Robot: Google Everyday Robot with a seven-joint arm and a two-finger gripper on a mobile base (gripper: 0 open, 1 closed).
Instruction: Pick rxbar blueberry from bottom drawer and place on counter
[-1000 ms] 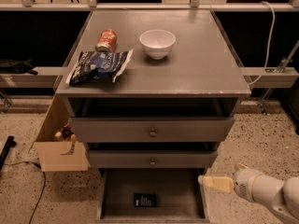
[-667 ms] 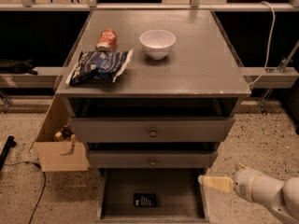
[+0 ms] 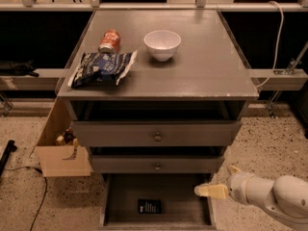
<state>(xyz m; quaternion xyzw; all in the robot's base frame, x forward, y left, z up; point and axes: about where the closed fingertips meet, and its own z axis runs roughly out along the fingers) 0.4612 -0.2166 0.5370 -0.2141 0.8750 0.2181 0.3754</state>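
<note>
The rxbar blueberry (image 3: 149, 206), a small dark flat bar with white text lines, lies on the grey floor of the open bottom drawer (image 3: 190, 206), near its front middle. My gripper (image 3: 211, 190) reaches in from the lower right and hangs over the drawer's right side, to the right of the bar and apart from it. Nothing is seen in it. The counter (image 3: 207, 66) is the grey top of the cabinet above.
On the counter stand a white bowl (image 3: 162, 44), a red can lying on its side (image 3: 109, 41) and a crinkled blue-and-white chip bag (image 3: 102, 67). Two knobbed drawers (image 3: 157, 136) sit above the open one. A cardboard box (image 3: 60, 148) stands at the cabinet's left.
</note>
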